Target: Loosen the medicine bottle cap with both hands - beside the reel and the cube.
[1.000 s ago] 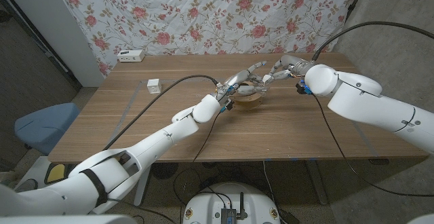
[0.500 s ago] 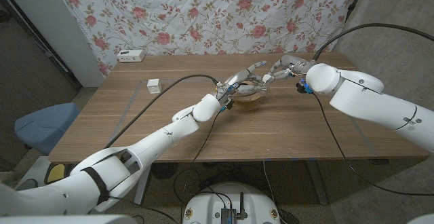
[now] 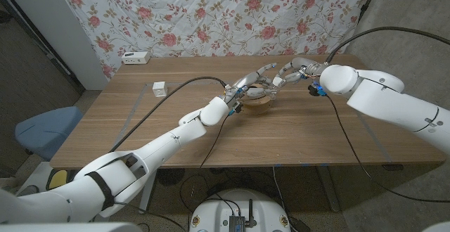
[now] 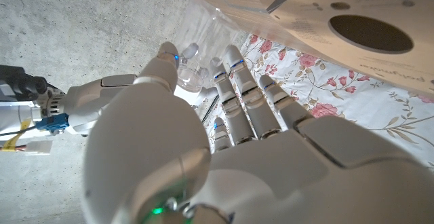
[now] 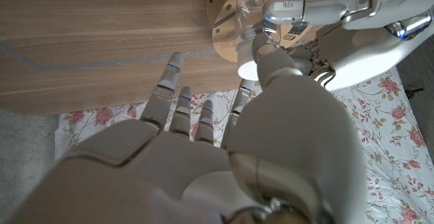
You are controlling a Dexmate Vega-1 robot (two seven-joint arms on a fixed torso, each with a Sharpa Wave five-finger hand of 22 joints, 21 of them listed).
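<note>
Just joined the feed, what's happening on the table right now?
Both hands meet over the wooden reel at mid-table. The left hand grips a clear medicine bottle, and the right hand pinches its white cap. Whether the cap has come loose cannot be told. A white cube sits apart, toward the table's left side.

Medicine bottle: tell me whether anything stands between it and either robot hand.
Nothing visible does. The left robot hand grips the clear medicine bottle above the wooden reel, and the right robot hand has its thumb on the white cap.
</note>
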